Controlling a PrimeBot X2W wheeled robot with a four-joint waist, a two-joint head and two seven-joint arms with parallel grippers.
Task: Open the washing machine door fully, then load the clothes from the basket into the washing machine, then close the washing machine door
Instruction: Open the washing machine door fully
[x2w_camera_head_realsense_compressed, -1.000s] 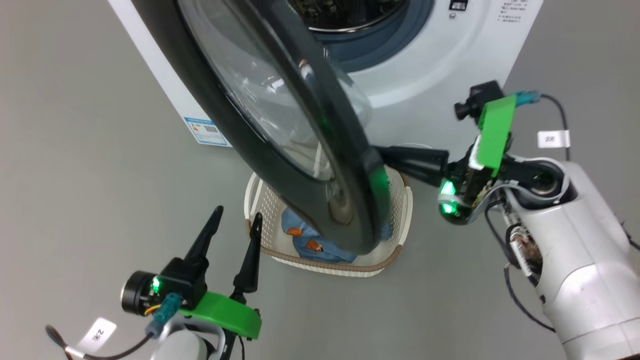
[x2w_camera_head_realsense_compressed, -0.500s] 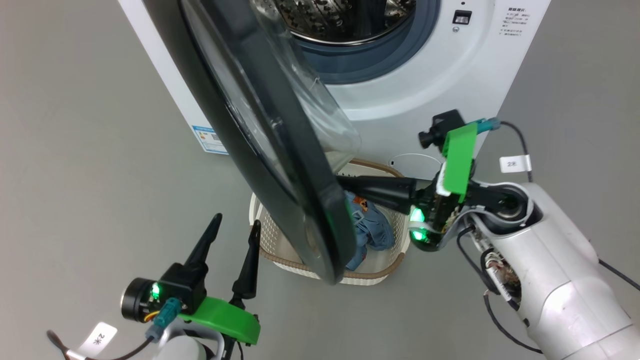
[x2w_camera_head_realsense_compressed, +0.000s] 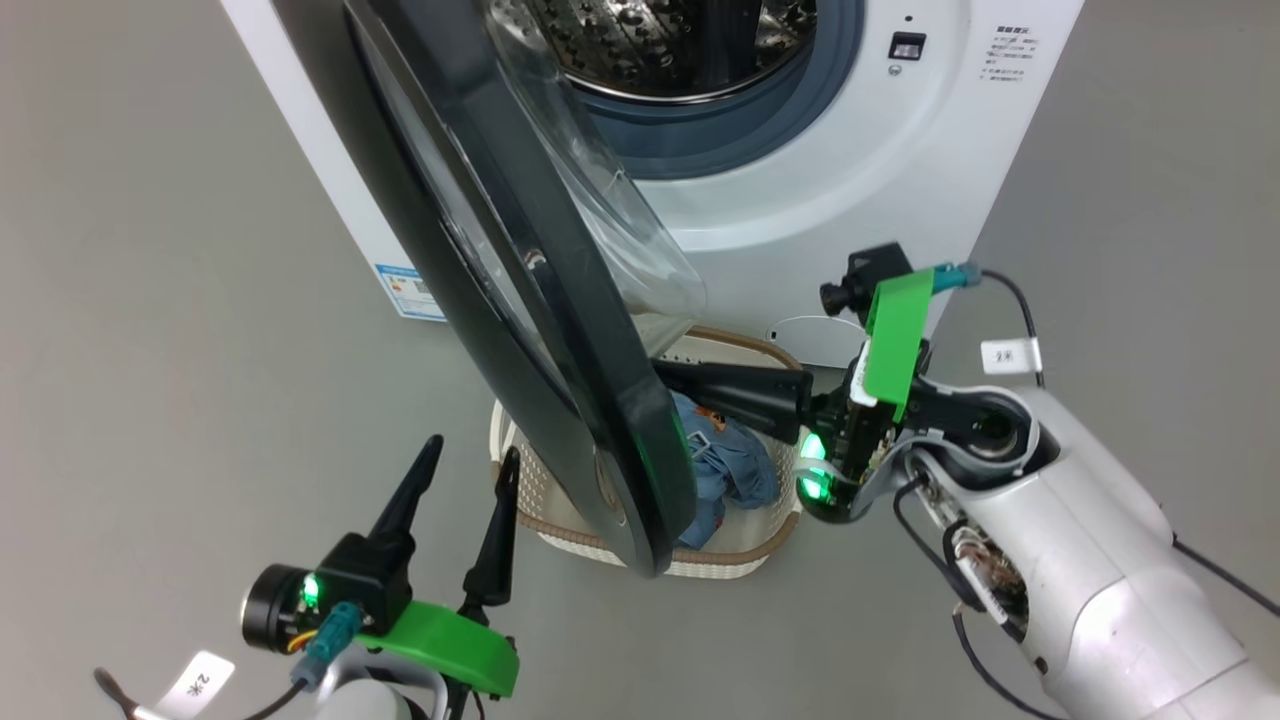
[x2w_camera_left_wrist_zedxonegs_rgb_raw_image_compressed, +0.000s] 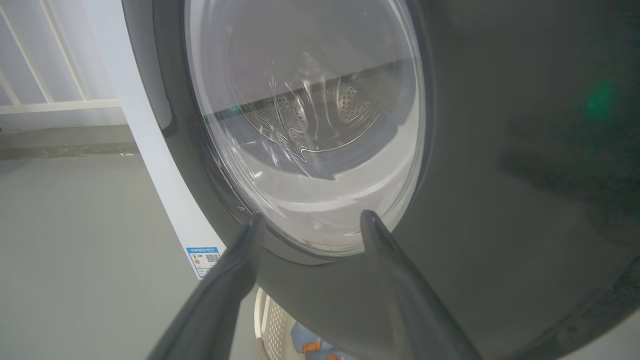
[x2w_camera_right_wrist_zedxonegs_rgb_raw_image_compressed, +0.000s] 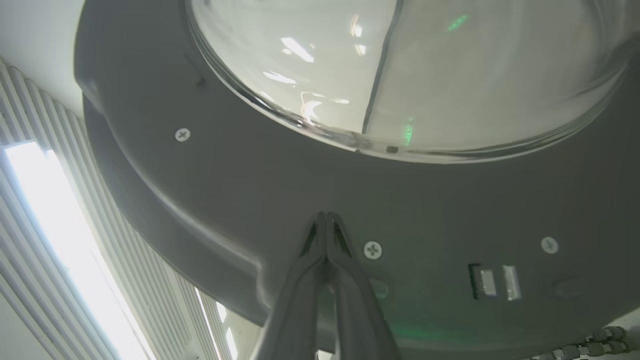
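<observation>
Zero held, right tool (x2w_camera_right_wrist_zedxonegs_rgb_raw_image_compressed: 326, 216) pinched (against door (x2w_camera_right_wrist_zedxonegs_rgb_raw_image_compressed: 225, 195))

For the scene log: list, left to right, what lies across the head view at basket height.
left gripper → lower rim of the washing machine door → clothes → right arm's pale forearm

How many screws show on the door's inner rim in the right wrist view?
3 screws on the washing machine door: one upper left, one just right of the tips of the right tool, one far right. Others may lie outside the frame.
</observation>
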